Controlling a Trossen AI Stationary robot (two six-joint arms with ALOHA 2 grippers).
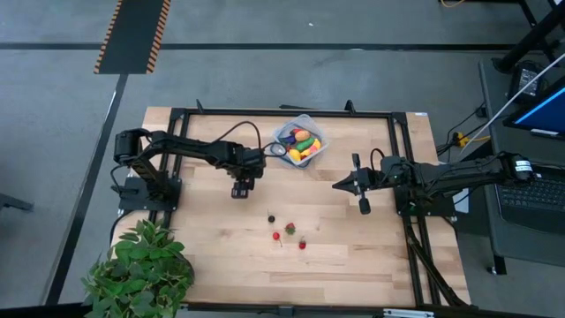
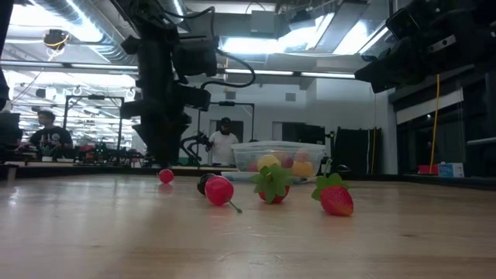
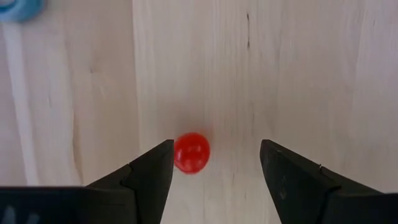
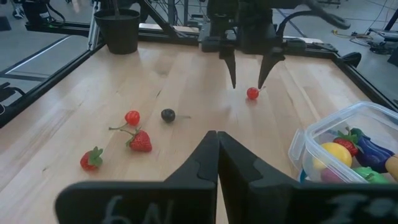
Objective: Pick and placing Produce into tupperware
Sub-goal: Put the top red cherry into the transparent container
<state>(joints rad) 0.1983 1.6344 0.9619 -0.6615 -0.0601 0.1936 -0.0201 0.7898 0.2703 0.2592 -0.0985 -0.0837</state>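
Produce fills the clear rounded plastic tub (image 1: 300, 141); a glossy round red berry (image 3: 191, 152) lies on pale grained wood. Left gripper (image 3: 216, 163) straddles it, fingers apart, empty. Right gripper (image 4: 217, 155) is closed, empty.

Robotics lab or workshop, exposed ceiling ducts (image 2: 46, 15), hazard-striped floor marking (image 1: 132, 35), laptop (image 1: 538, 110) on side bench, people at workstations behind table

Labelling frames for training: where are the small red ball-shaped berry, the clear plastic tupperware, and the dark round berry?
small red ball-shaped berry (image 3: 191, 152), left wrist view, its middle.
clear plastic tupperware (image 4: 323, 132), right wrist view, near rim.
dark round berry (image 4: 168, 115), right wrist view, its middle.
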